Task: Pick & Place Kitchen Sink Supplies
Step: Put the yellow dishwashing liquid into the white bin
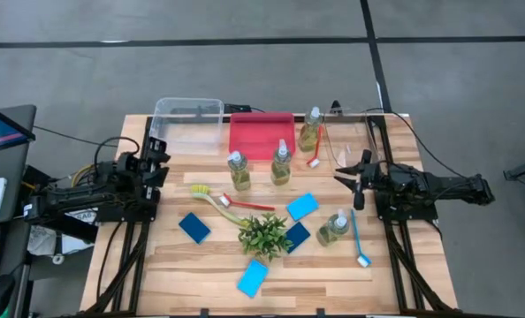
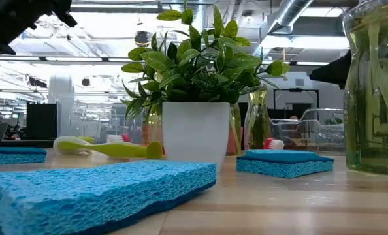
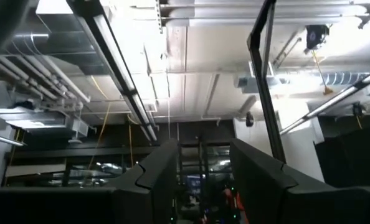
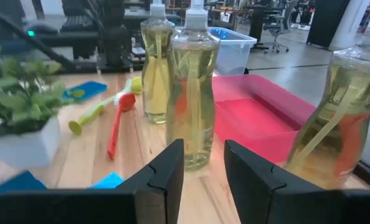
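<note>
Several clear bottles of yellow-green liquid stand upright on the table: two mid-table (image 1: 238,170) (image 1: 281,163), one at the far side (image 1: 310,130), one near right (image 1: 333,228). A yellow-green brush (image 1: 211,196), a red brush (image 1: 249,205) and a blue brush (image 1: 358,237) lie flat. Light-blue sponges (image 1: 302,207) (image 1: 253,277) and dark-blue sponges (image 1: 194,227) (image 1: 296,236) lie flat around the plant. My left gripper (image 1: 161,157) is open at the table's left edge and tipped up toward the ceiling (image 3: 202,149). My right gripper (image 1: 346,175) is open at the right, facing the bottles (image 4: 203,149).
A small leafy plant in a white pot (image 1: 264,234) stands among the sponges. A clear bin (image 1: 188,124) and a red bin (image 1: 262,134) sit side by side at the table's far edge. Another red-headed brush (image 1: 315,152) lies by the far bottle.
</note>
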Controlling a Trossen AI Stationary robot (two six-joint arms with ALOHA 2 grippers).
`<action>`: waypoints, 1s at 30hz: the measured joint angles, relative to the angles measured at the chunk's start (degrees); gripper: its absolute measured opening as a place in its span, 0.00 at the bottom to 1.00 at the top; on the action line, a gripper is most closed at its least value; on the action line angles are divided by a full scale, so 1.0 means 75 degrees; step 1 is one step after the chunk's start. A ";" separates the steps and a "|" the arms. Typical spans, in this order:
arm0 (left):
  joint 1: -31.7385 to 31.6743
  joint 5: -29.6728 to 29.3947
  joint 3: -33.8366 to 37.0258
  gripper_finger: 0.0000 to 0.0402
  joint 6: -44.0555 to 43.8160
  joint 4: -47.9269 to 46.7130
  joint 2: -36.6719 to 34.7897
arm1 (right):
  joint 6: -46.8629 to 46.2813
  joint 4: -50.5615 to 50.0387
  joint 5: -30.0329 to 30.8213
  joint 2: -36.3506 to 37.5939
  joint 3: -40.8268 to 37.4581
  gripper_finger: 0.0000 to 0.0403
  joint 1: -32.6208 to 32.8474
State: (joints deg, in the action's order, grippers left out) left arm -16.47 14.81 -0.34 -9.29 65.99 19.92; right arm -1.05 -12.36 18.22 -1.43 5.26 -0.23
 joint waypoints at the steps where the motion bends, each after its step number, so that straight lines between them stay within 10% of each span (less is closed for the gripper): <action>1: 0.0000 -0.0109 -0.0003 0.37 -0.0043 0.0081 0.0000 | -0.0196 0.0079 -0.0003 0.0000 0.0000 0.27 0.0000; 21: 0.0000 -0.1577 -0.0019 0.37 -0.2001 0.0644 0.0654 | 0.0334 0.6352 -0.0025 0.0004 0.0003 0.27 -0.0348; 30: 0.0000 -0.0088 -0.0754 0.37 -0.2009 0.0653 0.1905 | -0.0386 0.6120 -0.0227 0.0000 0.0000 0.27 -0.0323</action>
State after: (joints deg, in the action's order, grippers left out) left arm -16.47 14.15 -5.99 -24.35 70.89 34.21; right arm -3.95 33.54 16.51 -1.43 5.26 -2.66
